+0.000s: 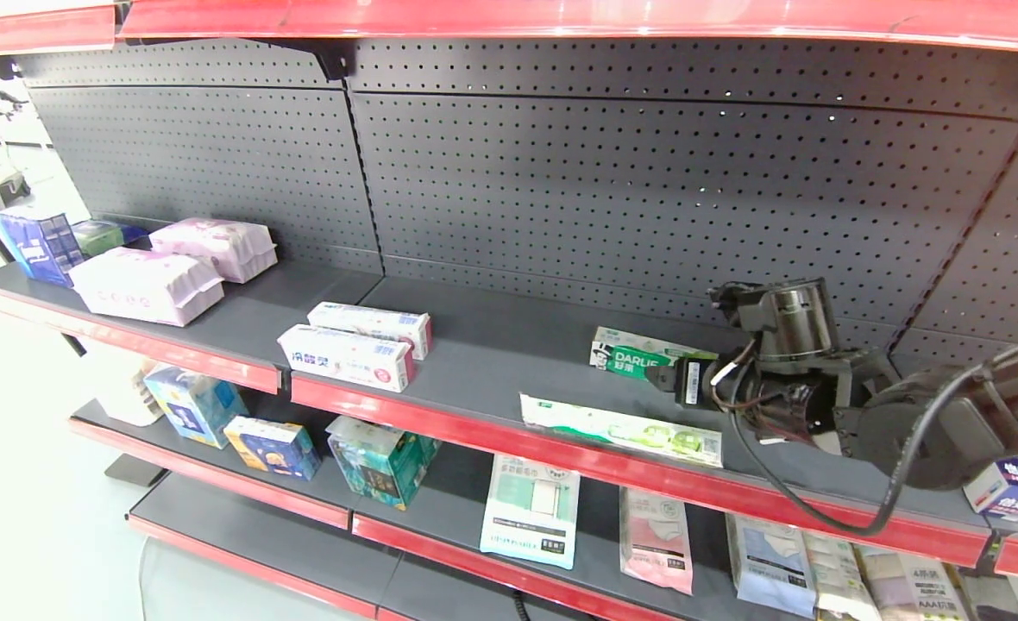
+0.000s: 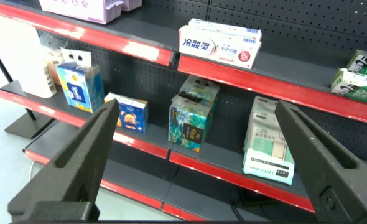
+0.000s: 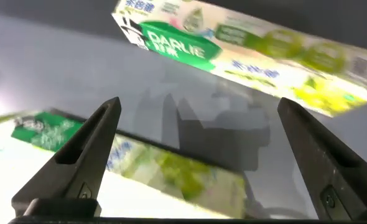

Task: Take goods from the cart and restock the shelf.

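The right end effector (image 3: 196, 104) hung over the shelf (image 1: 492, 345) with its fingers spread wide and nothing between them. The rear toothpaste box (image 1: 643, 355) lay just beyond it, and the front toothpaste box (image 1: 621, 429) lay along the red edge. The left end effector (image 2: 196, 104) was parted too (it faced the lower shelves).
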`<state>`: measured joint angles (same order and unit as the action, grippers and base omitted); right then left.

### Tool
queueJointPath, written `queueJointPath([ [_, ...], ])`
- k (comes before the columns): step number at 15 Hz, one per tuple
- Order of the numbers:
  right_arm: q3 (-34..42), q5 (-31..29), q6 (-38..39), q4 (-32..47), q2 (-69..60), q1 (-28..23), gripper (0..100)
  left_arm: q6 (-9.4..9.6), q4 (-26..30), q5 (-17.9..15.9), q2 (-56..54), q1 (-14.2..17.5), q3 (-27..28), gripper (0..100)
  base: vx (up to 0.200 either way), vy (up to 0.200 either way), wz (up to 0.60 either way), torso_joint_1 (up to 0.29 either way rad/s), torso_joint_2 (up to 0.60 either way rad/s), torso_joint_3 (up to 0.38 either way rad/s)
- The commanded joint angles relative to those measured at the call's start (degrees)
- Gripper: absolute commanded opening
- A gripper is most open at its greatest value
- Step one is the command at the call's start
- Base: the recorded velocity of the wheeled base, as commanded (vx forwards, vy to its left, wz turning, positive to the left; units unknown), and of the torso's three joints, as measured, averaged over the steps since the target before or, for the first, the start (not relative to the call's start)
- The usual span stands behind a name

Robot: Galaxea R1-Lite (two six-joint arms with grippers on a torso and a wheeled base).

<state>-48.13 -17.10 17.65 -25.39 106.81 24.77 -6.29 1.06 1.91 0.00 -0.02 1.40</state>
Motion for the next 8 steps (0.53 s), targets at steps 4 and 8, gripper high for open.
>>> queueJointPath([
  [4, 7.3, -0.4, 2.5, 0.1, -8.4, 3.4, 100, -0.04, 0.0, 0.0, 0.0, 0.0, 0.0, 100, 0.000, 0.000, 0.00, 0.000, 0.00, 0.000],
  [8, 12.8, -0.7, 2.7, 0.1, -9.8, 4.1, 100, -0.04, 0.0, 0.0, 0.0, 0.0, 0.0, 100, 0.000, 0.000, 0.00, 0.000, 0.00, 0.000],
])
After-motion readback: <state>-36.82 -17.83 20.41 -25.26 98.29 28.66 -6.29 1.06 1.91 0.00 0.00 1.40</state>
